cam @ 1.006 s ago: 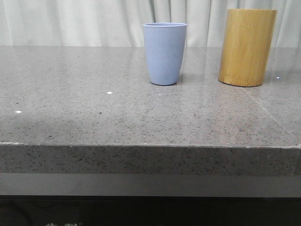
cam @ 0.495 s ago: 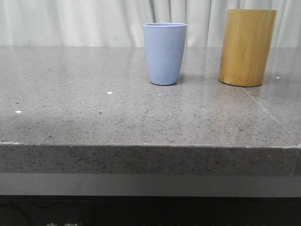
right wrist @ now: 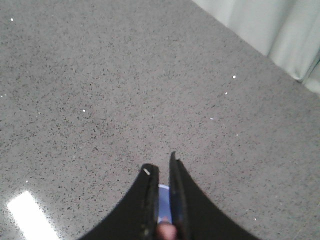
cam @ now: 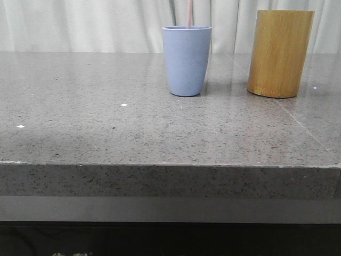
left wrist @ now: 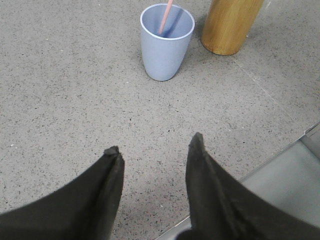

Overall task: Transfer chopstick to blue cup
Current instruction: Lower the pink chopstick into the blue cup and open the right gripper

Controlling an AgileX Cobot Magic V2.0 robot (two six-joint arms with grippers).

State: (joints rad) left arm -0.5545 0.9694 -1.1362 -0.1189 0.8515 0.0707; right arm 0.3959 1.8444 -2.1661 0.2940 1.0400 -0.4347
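Note:
The blue cup (cam: 186, 61) stands upright at the table's back middle. A pale pink chopstick (cam: 189, 13) comes down from the top edge of the front view into the cup's mouth. In the left wrist view the chopstick (left wrist: 165, 15) leans inside the cup (left wrist: 165, 50). My right gripper (right wrist: 161, 162) is high above the cup, shut on the chopstick's pink upper end (right wrist: 165, 231), and the cup's blue rim (right wrist: 164, 205) shows between the fingers. My left gripper (left wrist: 156, 143) is open and empty, over the table's front part. Neither gripper shows in the front view.
A taller yellow-brown bamboo holder (cam: 279, 53) stands right of the blue cup, close to it, and also shows in the left wrist view (left wrist: 230, 25). The grey speckled table (cam: 106, 133) has its front edge near my left gripper (left wrist: 280, 150). White curtains hang behind.
The pink chopstick has come into the front view from the top and now reaches into the blue cup. The cup and bamboo holder have not moved.

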